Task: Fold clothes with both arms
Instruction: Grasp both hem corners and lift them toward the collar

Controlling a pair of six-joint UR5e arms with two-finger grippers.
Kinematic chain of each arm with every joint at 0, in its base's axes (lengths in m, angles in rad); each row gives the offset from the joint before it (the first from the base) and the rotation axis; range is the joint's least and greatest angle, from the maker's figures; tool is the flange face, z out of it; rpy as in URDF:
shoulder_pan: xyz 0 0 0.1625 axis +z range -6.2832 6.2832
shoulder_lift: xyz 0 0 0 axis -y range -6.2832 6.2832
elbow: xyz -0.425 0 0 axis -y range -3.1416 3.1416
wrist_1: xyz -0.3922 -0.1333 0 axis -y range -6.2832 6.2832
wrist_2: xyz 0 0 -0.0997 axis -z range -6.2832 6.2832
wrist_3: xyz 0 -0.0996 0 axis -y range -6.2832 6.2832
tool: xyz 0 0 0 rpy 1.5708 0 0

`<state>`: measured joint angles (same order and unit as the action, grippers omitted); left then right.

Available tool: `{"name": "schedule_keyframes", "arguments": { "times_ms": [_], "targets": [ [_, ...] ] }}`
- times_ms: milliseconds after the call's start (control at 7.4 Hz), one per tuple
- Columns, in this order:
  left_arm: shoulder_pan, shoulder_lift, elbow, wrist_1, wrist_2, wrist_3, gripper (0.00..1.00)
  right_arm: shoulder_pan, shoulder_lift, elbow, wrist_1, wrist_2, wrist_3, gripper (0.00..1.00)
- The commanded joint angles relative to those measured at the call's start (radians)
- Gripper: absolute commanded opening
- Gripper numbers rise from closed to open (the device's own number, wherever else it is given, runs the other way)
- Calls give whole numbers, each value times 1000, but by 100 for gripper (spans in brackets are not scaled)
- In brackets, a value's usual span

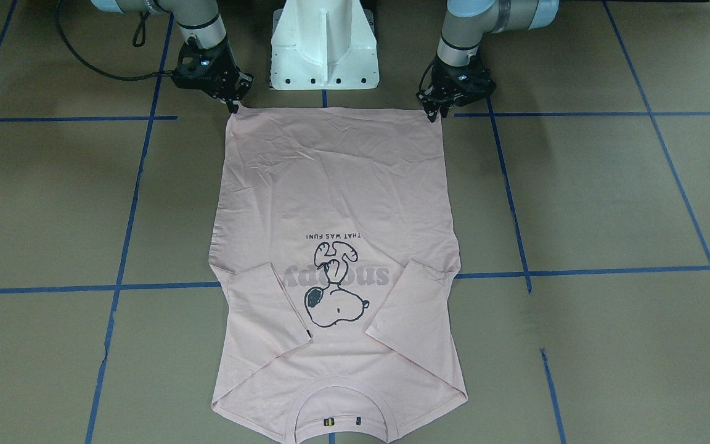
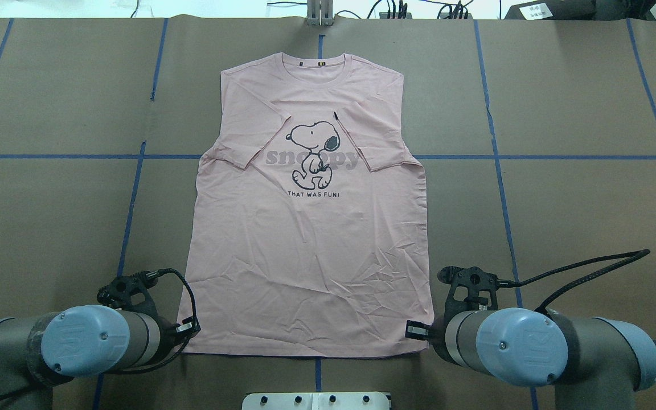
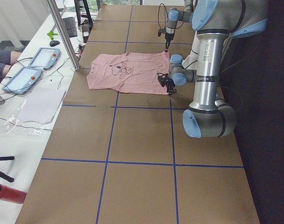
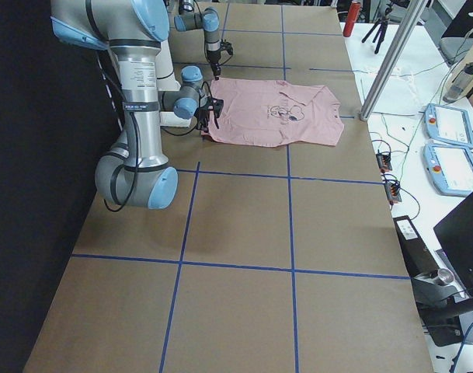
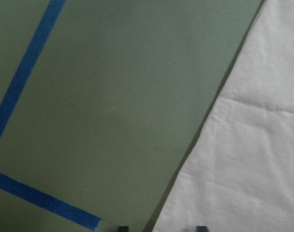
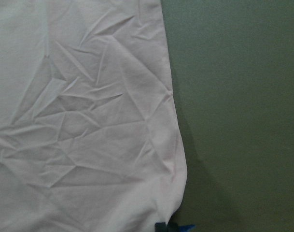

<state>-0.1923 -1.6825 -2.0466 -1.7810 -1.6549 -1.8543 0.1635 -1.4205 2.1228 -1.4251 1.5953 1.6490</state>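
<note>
The pale pink T-shirt (image 1: 336,185) lies flat and print-up on the table, sleeves folded inward, collar at the far edge (image 2: 319,60) and hem toward the robot. My left gripper (image 1: 435,114) is low at one hem corner. In the left wrist view its fingertips (image 5: 122,228) stand apart, with the cloth edge (image 5: 253,159) between them. My right gripper (image 1: 233,106) sits at the other hem corner, its tips (image 6: 167,227) pinched together on the fabric (image 6: 89,121). In the overhead view both grippers show beside the wrists.
The white pedestal base (image 1: 324,49) stands between the arms, just behind the hem. Blue tape lines (image 1: 127,209) grid the brown table. Beside the table, a white bench holds tablets (image 3: 20,77) and a metal post (image 3: 62,32).
</note>
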Motion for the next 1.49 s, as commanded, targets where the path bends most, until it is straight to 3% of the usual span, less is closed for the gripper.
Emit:
{"name": "schedule_keyframes", "arguments": {
  "times_ms": [0,541,1081,1216,1351],
  "targets": [
    [1,-2,-9,0,-3,3,0,2,0,0,0,0,0,0],
    [1,7,-84,6,-16,17,0,28,-20,80,-3,107,-2,0],
    [189,7,-430,352,-25,63,0,1,-182,303,-6,297,-2,0],
    [182,1,-458,386,-57,72,0,4,-204,343,-8,320,-2,0],
    [169,1,-454,388,-60,82,0,23,-199,323,-8,321,-5,0]
  ]
}}
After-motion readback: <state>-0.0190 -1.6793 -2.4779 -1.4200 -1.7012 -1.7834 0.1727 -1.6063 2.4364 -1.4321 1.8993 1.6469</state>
